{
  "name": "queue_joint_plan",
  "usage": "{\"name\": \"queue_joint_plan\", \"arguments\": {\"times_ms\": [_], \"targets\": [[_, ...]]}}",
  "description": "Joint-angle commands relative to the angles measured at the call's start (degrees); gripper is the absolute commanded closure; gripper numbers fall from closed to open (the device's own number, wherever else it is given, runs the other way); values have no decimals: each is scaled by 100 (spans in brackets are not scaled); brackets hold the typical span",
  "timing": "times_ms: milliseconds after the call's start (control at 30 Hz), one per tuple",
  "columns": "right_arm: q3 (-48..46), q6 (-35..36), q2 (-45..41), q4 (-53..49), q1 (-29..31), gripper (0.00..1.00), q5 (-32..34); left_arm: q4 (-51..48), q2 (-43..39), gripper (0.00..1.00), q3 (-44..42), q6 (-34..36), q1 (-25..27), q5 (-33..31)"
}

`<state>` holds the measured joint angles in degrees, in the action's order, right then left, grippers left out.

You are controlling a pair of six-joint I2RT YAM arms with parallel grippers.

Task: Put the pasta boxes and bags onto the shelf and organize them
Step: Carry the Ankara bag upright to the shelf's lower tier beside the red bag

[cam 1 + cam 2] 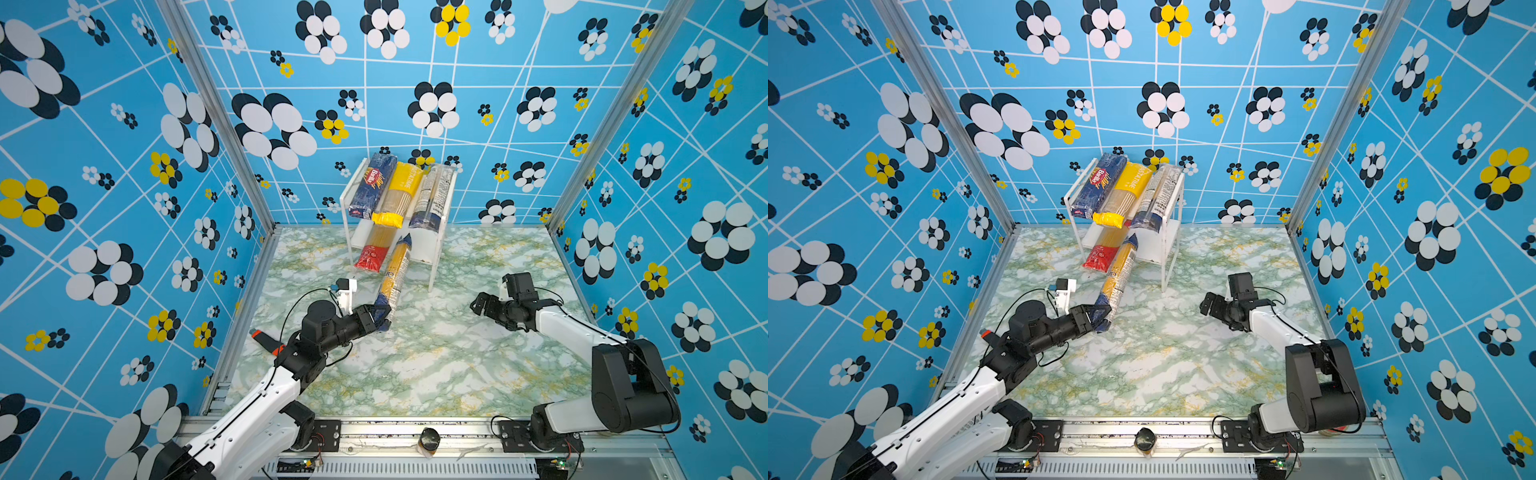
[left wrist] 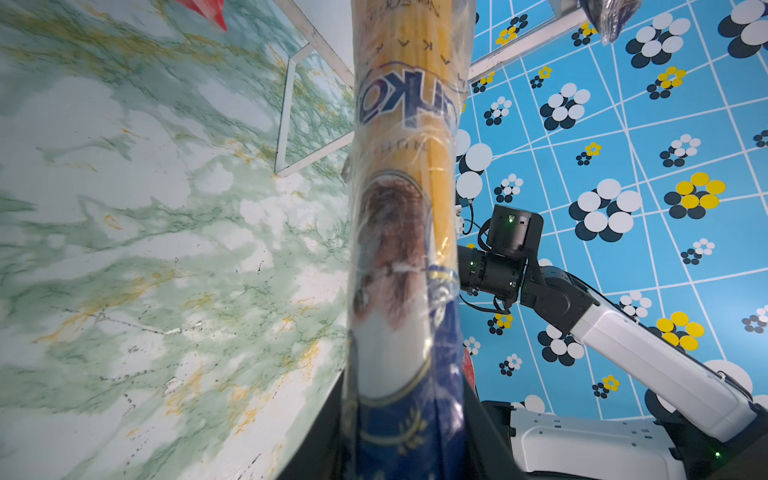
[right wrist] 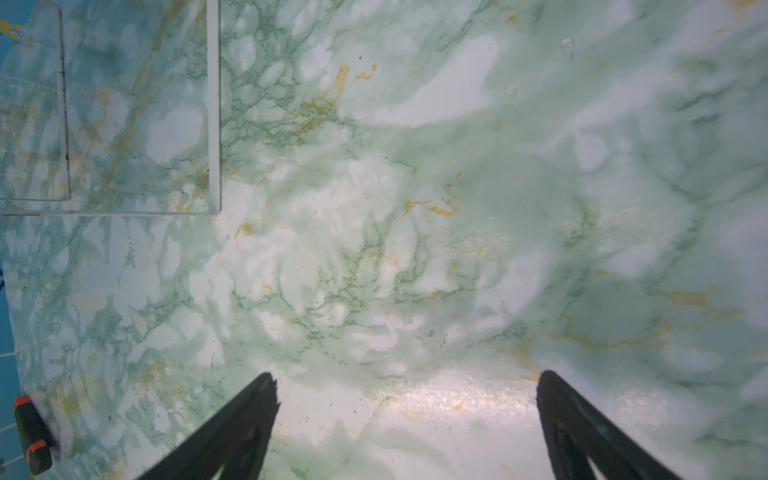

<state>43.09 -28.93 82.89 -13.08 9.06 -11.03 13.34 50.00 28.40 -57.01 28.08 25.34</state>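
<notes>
Four packs [image 1: 397, 195] lie on the shelf [image 1: 420, 246]; our left gripper [image 1: 384, 318], clamped on the gold-labelled bag [image 1: 395, 274], has the last one to seat; our right gripper [image 3: 405, 376] stands apart, empty.

Clamps the gold-labelled bag [image 2: 405, 199] by its blue end in the left gripper [image 2: 405, 415], with dark fingers [image 2: 320, 453] pressing both sides. Points it lengthwise toward the shelf [image 2: 286, 116], with its thin white leg frame on the marbled tabletop [image 2: 145, 257]. Catches a red-ended bag [image 2: 208, 10] (only its tip) near that frame. Shows the right arm [image 2: 623, 349] beyond, against the flowered blue wall [image 2: 623, 133].
</notes>
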Motion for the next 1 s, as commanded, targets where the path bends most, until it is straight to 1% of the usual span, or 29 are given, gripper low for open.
{"name": "queue_joint_plan", "arguments": {"times_ms": [0, 367, 667, 967], "targets": [[-80, 19, 0, 25, -36, 1, -50, 1272, 88, 100, 567, 182, -48, -29], [-128, 36, -115, 17, -47, 1, -74, 1491, 777, 100, 1048, 296, -83, 30], [-152, 39, -151, 10, -61, 1, -84, 1767, 1491, 100, 1452, 235, -122, 248], [-211, 89, -274, -54, -104, 1, -75, 1699, 1909, 100, 1775, 296, -171, 265]]}}
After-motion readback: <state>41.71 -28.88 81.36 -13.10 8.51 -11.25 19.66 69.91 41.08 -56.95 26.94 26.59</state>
